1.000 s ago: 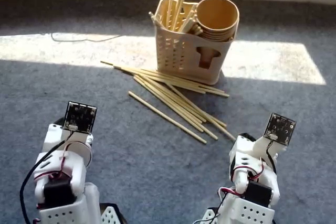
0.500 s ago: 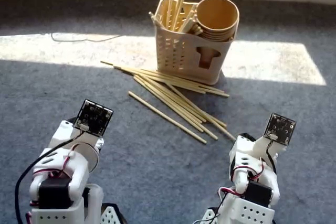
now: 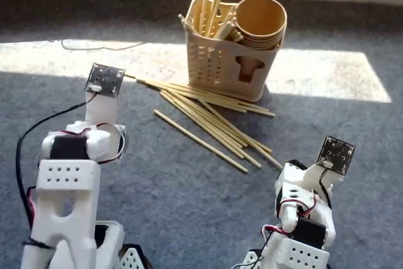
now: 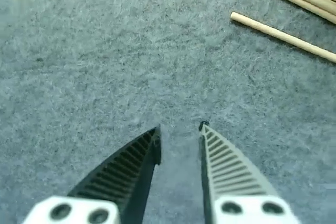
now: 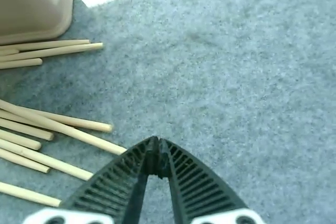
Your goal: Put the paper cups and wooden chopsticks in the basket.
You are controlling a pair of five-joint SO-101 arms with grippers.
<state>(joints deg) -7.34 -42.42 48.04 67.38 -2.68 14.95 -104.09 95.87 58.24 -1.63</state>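
Carpet (image 3: 157,218), grey and rough, covers the whole work surface, and a bright strip of sunlight crosses it at the far side. The basket (image 3: 230,61), a cream plastic one with small slots, stands upright in this strip. A stack of paper cups (image 3: 259,20) sits inside it, in the part closer to the right arm's side. Several upright chopsticks (image 3: 211,1) stand in the other part and lean out over the rim.

Many wooden chopsticks (image 3: 208,108) lie flat on the carpet in front of the basket, in a loose bundle that runs diagonally toward the right arm (image 3: 305,212). A single chopstick (image 3: 201,142) lies a little apart from the bundle, on the near side.

The left arm (image 3: 69,174) is raised high, near the left end of the bundle. The left gripper (image 4: 179,129) hangs over bare carpet with its two fingers a little apart and nothing between them. The single chopstick (image 4: 283,38) lies ahead of it, not touched.

The right gripper (image 5: 155,156) has its fingertips pressed together and holds nothing. It is just beside the ends of the loose chopsticks (image 5: 58,127), and a corner of the basket (image 5: 31,3) is further ahead.

A thin cable (image 3: 94,45) lies on the carpet well apart from the basket.
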